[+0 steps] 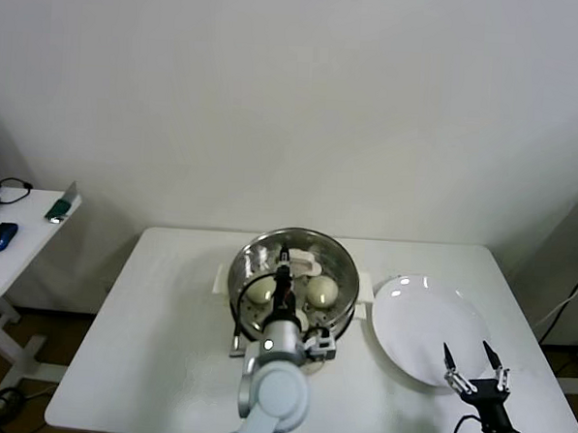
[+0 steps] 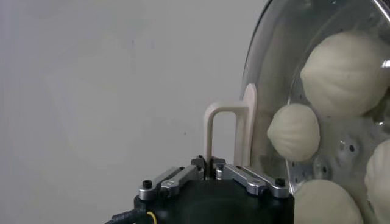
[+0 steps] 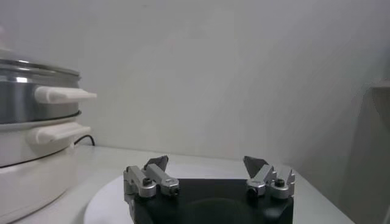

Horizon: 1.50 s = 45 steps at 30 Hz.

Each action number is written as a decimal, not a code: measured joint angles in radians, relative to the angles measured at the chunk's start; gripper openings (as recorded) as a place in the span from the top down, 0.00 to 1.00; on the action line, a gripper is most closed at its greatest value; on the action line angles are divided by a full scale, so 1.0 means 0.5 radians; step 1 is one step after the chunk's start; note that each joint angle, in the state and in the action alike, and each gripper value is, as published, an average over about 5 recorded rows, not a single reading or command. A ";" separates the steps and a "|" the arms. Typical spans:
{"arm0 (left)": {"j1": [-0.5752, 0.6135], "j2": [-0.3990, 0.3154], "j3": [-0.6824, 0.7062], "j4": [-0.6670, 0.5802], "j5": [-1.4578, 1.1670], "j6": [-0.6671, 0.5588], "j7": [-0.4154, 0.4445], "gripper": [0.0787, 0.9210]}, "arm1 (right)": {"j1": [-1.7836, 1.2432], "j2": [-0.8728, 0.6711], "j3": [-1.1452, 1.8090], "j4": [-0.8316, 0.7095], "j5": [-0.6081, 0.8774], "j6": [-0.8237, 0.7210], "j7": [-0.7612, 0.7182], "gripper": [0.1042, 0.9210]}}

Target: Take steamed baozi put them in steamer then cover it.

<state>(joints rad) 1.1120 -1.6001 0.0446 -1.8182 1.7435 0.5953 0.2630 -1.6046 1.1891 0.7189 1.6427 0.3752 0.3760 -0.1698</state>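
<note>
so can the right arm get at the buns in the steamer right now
Probably not. The glass lid sits over the steamer, held by the left gripper on its handle, covering the buns. The right gripper waits open at the plate.

baozi (image 1: 322, 292): some hidden behind the left pincer (image 1: 282, 272) and arm
steamer (image 3: 36, 131): cut off by the right wrist view's edge
plate (image 3: 109, 195): partly hidden behind the right pincer (image 3: 206, 163)
</note>
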 measured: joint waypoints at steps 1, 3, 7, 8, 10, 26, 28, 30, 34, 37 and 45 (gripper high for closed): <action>0.003 0.001 -0.002 0.001 0.004 -0.002 0.000 0.92 | -0.001 0.002 0.000 0.000 0.000 0.000 -0.001 0.12; 0.010 0.004 -0.003 0.002 0.009 -0.005 0.001 0.92 | -0.001 0.006 0.002 0.001 0.000 0.000 -0.002 0.12; 0.025 0.002 -0.005 0.003 0.017 -0.006 0.003 0.92 | -0.001 0.011 0.004 0.002 -0.001 0.000 -0.004 0.12; 0.028 0.000 -0.005 0.003 0.019 -0.007 0.003 0.92 | -0.001 0.012 0.004 0.002 -0.001 0.001 -0.004 0.12; 0.031 -0.007 -0.004 0.004 0.021 -0.008 0.004 0.92 | -0.001 0.015 0.004 0.003 -0.004 0.002 -0.005 0.12; 0.065 0.010 0.038 -0.060 -0.045 0.000 0.028 0.64 | -0.013 0.016 0.009 0.030 -0.011 0.003 -0.007 0.12; 0.071 0.021 0.046 -0.085 -0.068 0.007 0.036 0.58 | -0.013 0.015 0.009 0.032 -0.011 -0.006 -0.009 0.12; 0.078 0.035 0.052 -0.114 -0.093 0.013 0.042 0.51 | -0.013 0.015 0.008 0.035 -0.011 -0.016 -0.012 0.12; 0.099 0.081 0.054 -0.193 -0.169 0.023 0.053 0.37 | -0.015 0.007 0.003 0.048 -0.002 -0.037 -0.015 0.12; 0.118 0.140 0.045 -0.270 -0.268 0.025 0.048 0.27 | -0.013 0.000 -0.007 0.059 0.015 -0.046 -0.003 0.12; 0.203 0.331 -0.025 -0.496 -0.780 -0.080 -0.111 0.12 | 0.012 0.000 -0.037 0.073 0.042 -0.065 0.075 0.12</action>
<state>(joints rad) 1.2133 -1.4348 0.0321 -2.0663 1.3536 0.5551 0.2073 -1.5983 1.1889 0.7002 1.6793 0.3960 0.3433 -0.1321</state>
